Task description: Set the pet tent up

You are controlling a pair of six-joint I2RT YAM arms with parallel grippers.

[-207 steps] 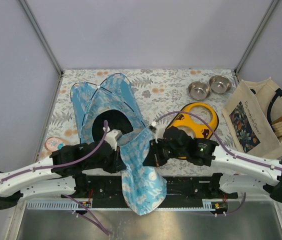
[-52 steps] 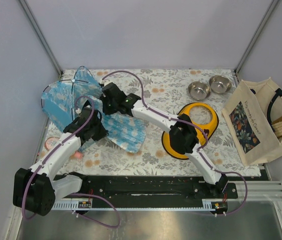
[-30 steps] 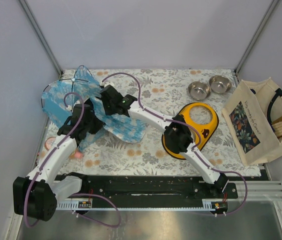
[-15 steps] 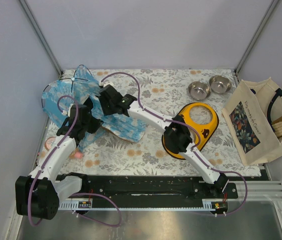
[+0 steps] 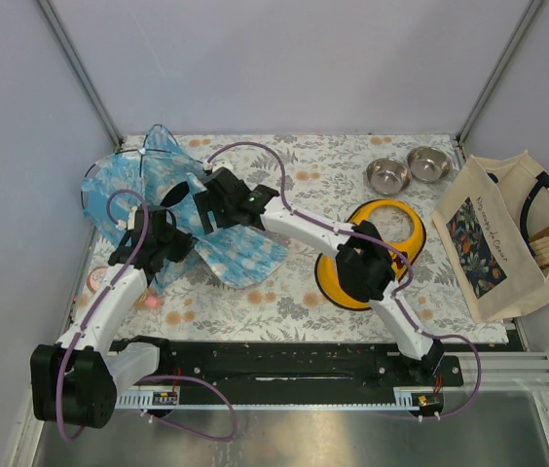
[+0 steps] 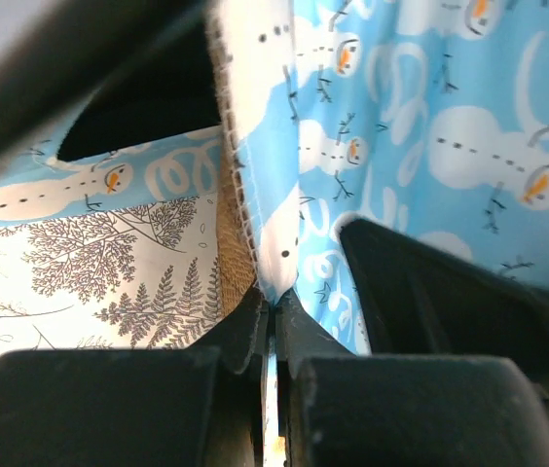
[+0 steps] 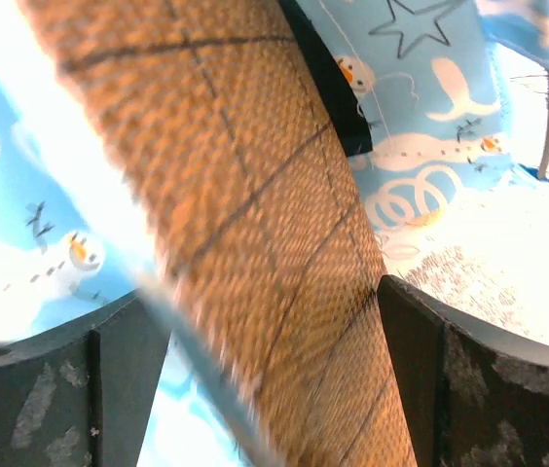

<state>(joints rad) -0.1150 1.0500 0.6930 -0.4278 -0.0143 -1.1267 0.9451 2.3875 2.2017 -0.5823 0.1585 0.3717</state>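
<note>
Well, compared with half a second before, the right gripper (image 5: 203,209) had spread its jaws wide. The mat (image 5: 245,255) had sagged flatter and further toward 5 o'clock. In the right wrist view the mat's tan underside ran blurred between the parted fingers, so I could not tell whether it touched either one. The left gripper (image 5: 167,245) had barely shifted, and its jaws were pinched shut on the mat's hemmed edge.

The pet tent (image 5: 119,185) sat at 10 o'clock on the table, partly raised, with its dark doorway facing 4 o'clock. The mat overlapped that side and both grippers crowded the opening.

Two steel bowls (image 5: 388,176) stood at 1 o'clock and a tote bag (image 5: 494,243) at 3 o'clock. A yellow ring-shaped item (image 5: 403,232) lay half under the right arm's elbow. A small pink round thing (image 5: 94,280) lay at 9 o'clock beside the left arm.
</note>
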